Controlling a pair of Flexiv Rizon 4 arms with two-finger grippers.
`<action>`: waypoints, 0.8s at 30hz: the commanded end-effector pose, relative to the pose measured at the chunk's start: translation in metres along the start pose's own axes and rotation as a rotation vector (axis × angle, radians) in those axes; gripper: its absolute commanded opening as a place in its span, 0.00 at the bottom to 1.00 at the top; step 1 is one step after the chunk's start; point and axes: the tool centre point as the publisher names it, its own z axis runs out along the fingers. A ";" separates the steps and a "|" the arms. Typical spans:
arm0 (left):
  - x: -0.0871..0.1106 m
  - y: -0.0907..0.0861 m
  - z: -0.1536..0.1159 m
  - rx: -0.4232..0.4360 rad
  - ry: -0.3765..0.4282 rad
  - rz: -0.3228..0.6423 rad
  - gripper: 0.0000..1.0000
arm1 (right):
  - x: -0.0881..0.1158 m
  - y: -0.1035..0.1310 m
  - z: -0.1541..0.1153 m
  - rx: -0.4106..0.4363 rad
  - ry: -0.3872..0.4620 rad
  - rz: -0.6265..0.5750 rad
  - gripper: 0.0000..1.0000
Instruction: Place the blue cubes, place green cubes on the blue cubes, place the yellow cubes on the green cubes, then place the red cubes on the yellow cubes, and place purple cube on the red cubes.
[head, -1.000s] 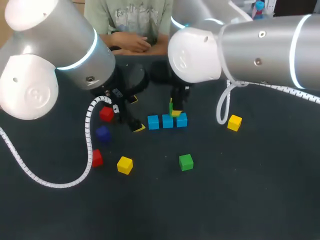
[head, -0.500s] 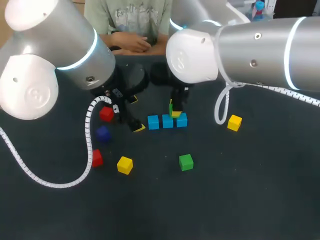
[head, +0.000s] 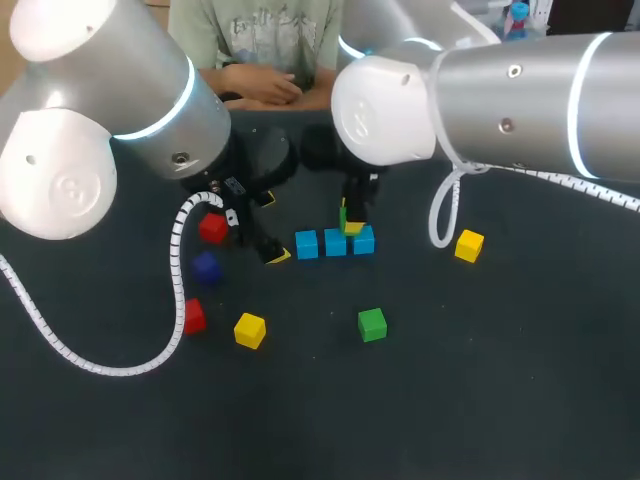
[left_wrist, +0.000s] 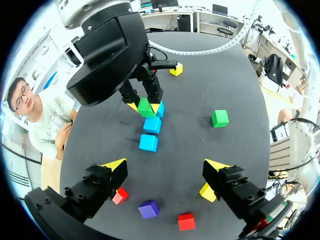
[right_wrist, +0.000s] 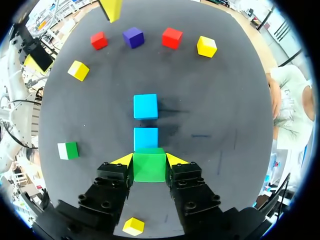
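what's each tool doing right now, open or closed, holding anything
Left tool: open, holding nothing.
Right tool: closed on the green cube.

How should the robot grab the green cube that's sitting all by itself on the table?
Probably from straight above, pinching two opposite side faces of the loose green cube. It sits flat on the table, its sides are flat and parallel, and nothing touches it, so the fingers should fit down either side.
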 end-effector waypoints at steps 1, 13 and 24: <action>0.001 0.000 0.000 0.001 -0.002 0.001 1.00 | 0.001 0.003 0.001 0.003 -0.002 0.000 0.00; 0.001 0.000 0.000 0.001 -0.002 0.001 1.00 | 0.001 0.005 0.002 0.002 0.002 0.002 0.00; 0.001 0.000 0.000 0.001 -0.002 0.001 1.00 | 0.001 0.006 0.004 -0.002 0.008 0.004 0.00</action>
